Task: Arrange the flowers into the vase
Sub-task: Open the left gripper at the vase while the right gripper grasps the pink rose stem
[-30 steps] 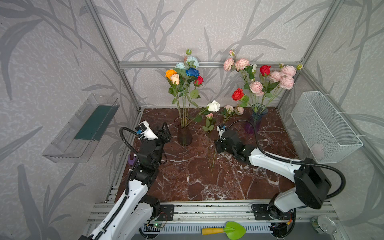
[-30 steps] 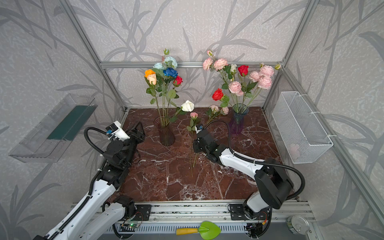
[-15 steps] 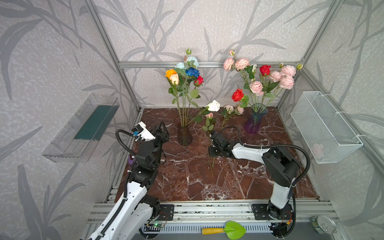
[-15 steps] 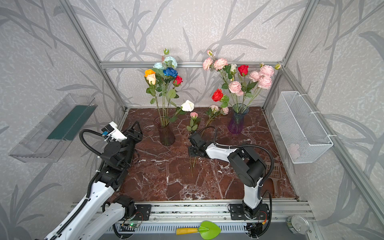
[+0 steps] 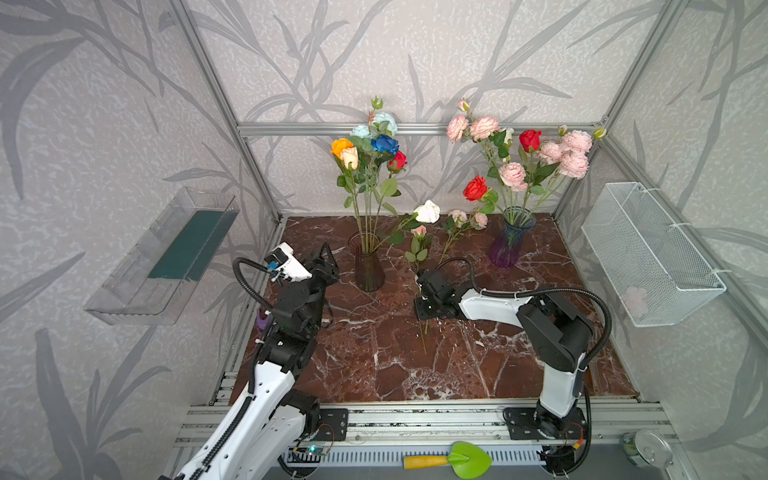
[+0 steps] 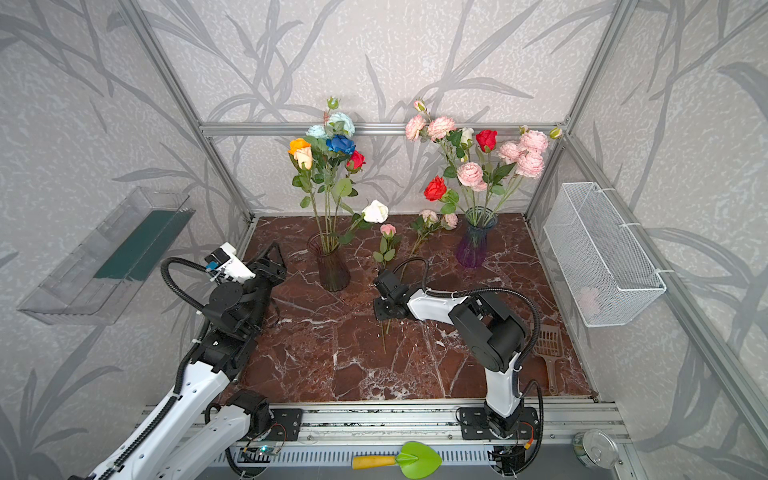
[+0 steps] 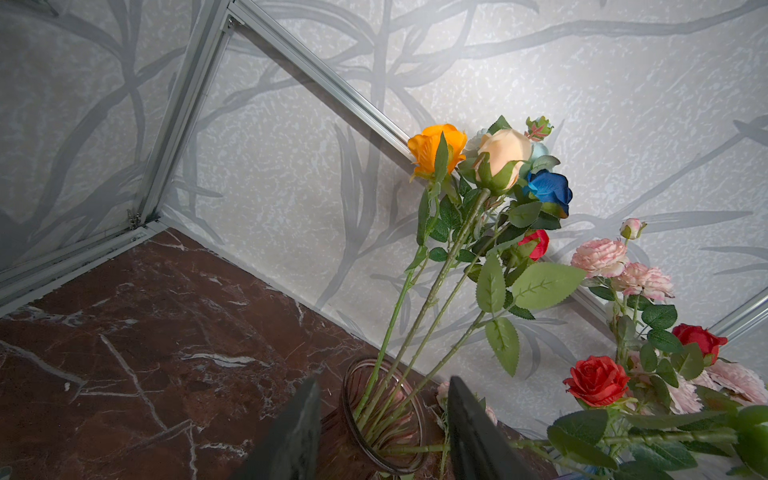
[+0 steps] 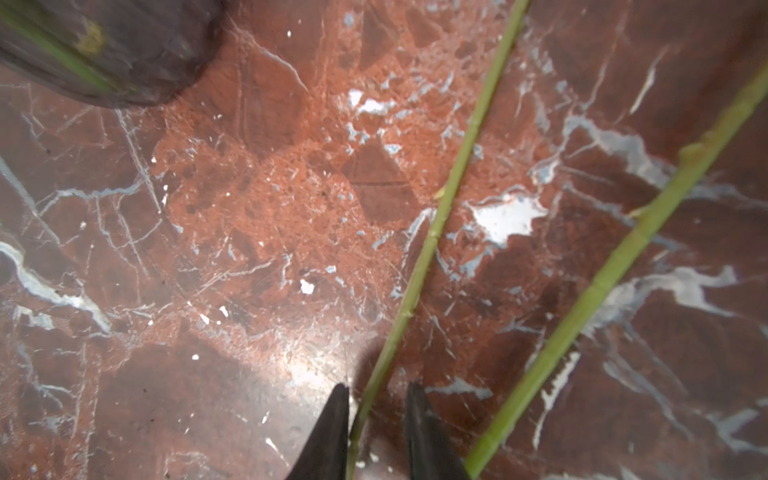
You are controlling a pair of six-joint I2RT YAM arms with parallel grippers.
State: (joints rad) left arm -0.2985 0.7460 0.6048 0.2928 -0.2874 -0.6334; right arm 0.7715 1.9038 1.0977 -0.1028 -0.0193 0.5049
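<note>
1. Wide bare table [image 5: 374, 365] at the front; farther back, brown vase [image 5: 368, 270] and purple vase [image 5: 509, 249], both full, well apart.
2. Between them, flat on the marble, two loose flowers [image 5: 419, 231].
3. Astride one stem [image 8: 432, 237], right pincer [image 8: 377, 399], jaws narrowly apart, not clamped; plain only from its wrist view.
4. Near the left edge, left pincer [image 5: 327, 259], apart, empty.
5. Only in a top view: scoop [image 6: 549, 347] by the right edge.

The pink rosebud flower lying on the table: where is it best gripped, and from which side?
Grip the bare stem below the leaves, coming straight down from above with the jaws across it. The flower lies along the table, and that stretch is thin and leafless.
</note>
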